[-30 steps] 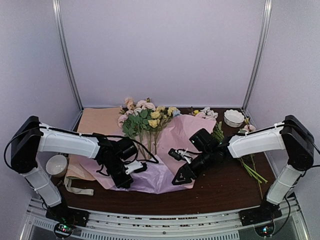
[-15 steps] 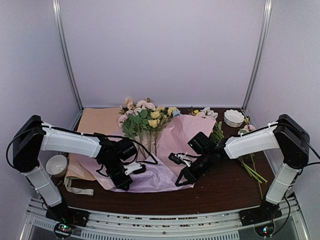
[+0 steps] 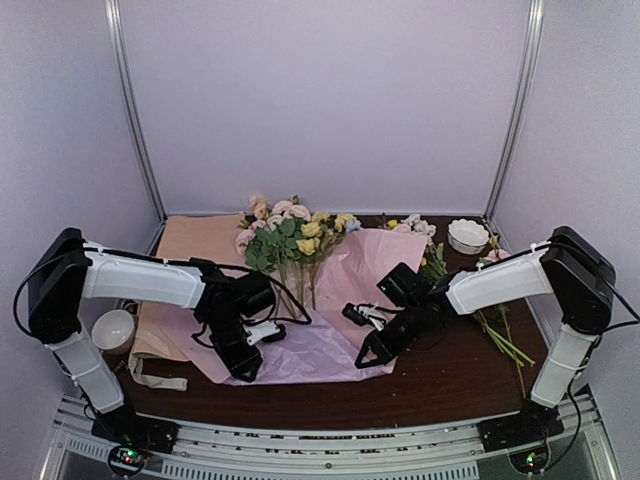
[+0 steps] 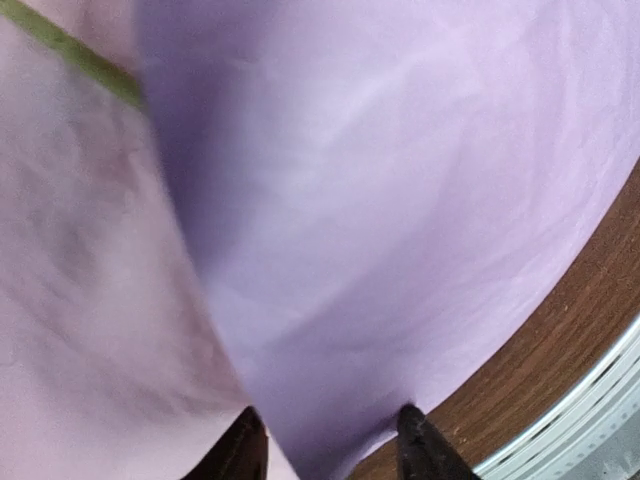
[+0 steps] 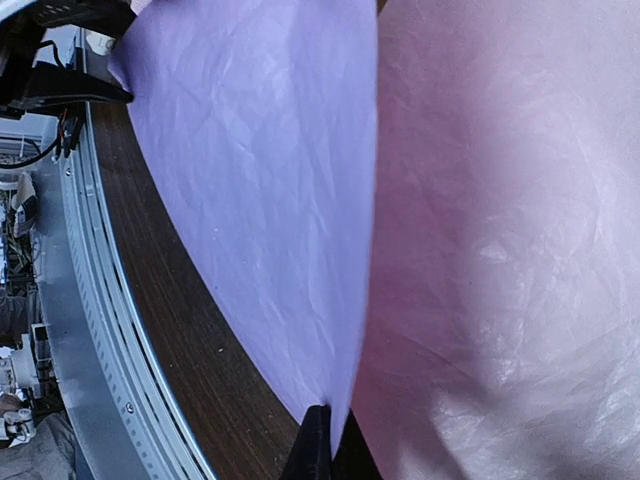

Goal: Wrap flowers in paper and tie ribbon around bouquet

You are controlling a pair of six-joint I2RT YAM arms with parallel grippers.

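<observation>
— Where's the paper (image 3: pixel 335 285)?
— It's spread across the middle of the table (image 3: pixel 450 375), pink face up, with its near part folded over so I see lilac. The flowers (image 3: pixel 290 240) lie on its far half, stems toward me.
— Right gripper (image 3: pixel 366 357)?
— Clamped tight on the fold's near right corner.
— Left gripper (image 3: pixel 241 368)?
— It's at the near left corner, jaws parted, with the lilac sheet between them. I can't quite tell whether either finger touches it.
</observation>
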